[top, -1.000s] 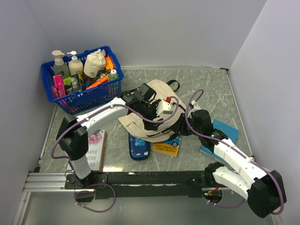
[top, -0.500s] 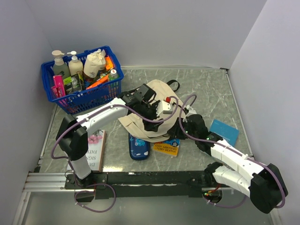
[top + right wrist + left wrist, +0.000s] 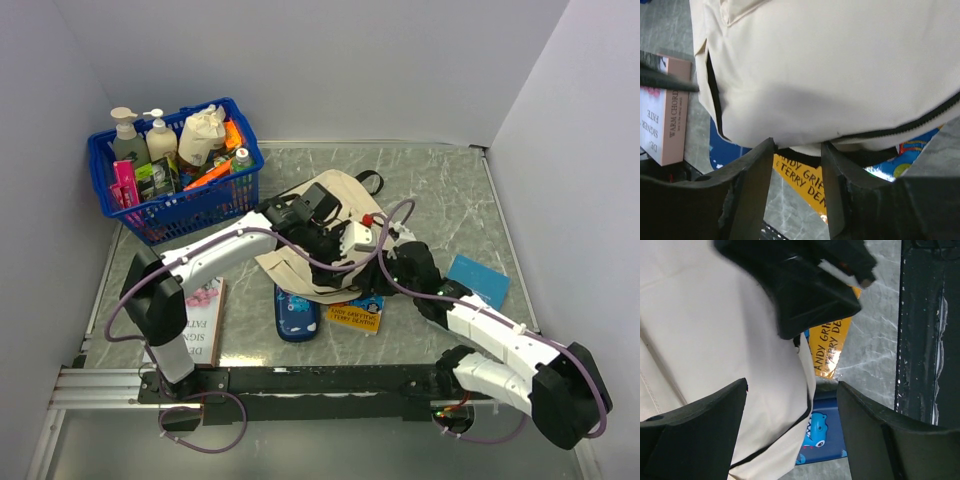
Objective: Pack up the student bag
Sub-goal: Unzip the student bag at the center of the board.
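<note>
Student bag (image 3: 830,65) hem at right fingers (image 3: 752,195), yellow book (image 3: 796,178) beneath.

Bright, even light from above; sharp overview, soft close-ups.
The top view is clear and evenly lit, with only faint, soft-edged shadows on the bench (image 3: 470,190) and a pale sheen on its marbling. In both wrist views the dark fingers (image 3: 690,432) nearest the lens are out of focus, and the cream student bag (image 3: 840,65) looks flat and nearly washed out, shaded along its lower edge.
</note>
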Robot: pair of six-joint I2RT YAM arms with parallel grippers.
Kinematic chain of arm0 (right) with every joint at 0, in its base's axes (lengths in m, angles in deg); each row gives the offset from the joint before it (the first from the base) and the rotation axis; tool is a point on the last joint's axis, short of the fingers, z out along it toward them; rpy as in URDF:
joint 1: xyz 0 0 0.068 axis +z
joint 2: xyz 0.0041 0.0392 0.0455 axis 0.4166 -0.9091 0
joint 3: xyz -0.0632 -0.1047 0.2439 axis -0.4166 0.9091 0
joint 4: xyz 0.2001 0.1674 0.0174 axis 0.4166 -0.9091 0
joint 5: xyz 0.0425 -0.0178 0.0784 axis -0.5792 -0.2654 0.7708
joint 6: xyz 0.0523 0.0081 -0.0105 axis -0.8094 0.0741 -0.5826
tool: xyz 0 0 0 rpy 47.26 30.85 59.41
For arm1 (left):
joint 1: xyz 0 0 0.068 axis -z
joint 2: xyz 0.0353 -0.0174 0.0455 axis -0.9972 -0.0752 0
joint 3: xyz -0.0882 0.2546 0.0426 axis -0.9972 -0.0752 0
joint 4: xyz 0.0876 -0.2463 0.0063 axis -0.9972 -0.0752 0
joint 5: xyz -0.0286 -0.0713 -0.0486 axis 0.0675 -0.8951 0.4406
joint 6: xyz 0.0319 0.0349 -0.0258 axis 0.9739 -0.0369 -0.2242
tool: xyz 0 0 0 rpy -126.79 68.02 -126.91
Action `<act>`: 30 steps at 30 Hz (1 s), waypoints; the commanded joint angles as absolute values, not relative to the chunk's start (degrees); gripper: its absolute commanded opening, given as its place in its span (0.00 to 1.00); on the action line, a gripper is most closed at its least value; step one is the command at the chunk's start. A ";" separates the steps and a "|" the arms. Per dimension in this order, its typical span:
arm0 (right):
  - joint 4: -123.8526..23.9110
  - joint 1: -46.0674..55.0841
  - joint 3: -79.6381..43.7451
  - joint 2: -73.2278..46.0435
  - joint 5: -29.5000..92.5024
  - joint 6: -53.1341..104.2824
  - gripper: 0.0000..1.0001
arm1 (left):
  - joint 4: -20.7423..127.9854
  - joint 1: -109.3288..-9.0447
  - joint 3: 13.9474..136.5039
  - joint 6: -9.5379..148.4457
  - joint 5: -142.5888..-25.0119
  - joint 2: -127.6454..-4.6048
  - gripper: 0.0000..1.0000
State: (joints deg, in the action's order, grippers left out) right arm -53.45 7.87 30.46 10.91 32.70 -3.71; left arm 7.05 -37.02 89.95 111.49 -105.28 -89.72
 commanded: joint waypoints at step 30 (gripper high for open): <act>-61.78 -10.29 18.14 2.10 40.73 -4.00 0.72 | 44.04 -21.97 61.24 142.03 -84.59 -75.17 0.82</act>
State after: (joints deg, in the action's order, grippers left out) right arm -65.25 -9.05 20.91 3.92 39.11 -4.01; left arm 31.42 -22.22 62.52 138.68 -86.39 -73.04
